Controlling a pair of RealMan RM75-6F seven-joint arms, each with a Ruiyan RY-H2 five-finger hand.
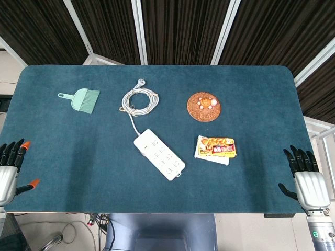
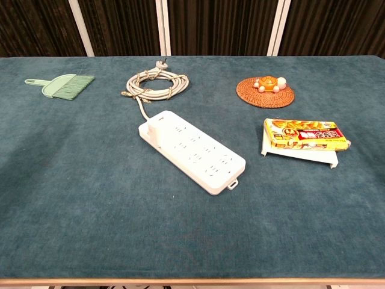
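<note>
Both hands sat lowest in the head view, at the near corners of the table [image 1: 63,188]: the left hand [image 1: 9,170] over the left edge, the right hand [image 1: 306,180] over the right edge, each with fingers spread and holding nothing. Nearest the right hand lay the yellow snack box [image 1: 215,148], resting on a white stand; nearest the left hand was only bare cloth, with the white power strip [image 1: 159,154] at mid-table, its cord running up to the coiled cable [image 1: 139,100]. Farther back were the green brush [image 1: 81,99] and the woven coaster [image 1: 203,106] carrying a small turtle figure. In the chest view neither hand showed; the power strip [image 2: 192,150] lay closest, the snack box [image 2: 305,136] to its right. By my judgement no grasp had begun, and any pickup would first need a long reach inward.
</note>
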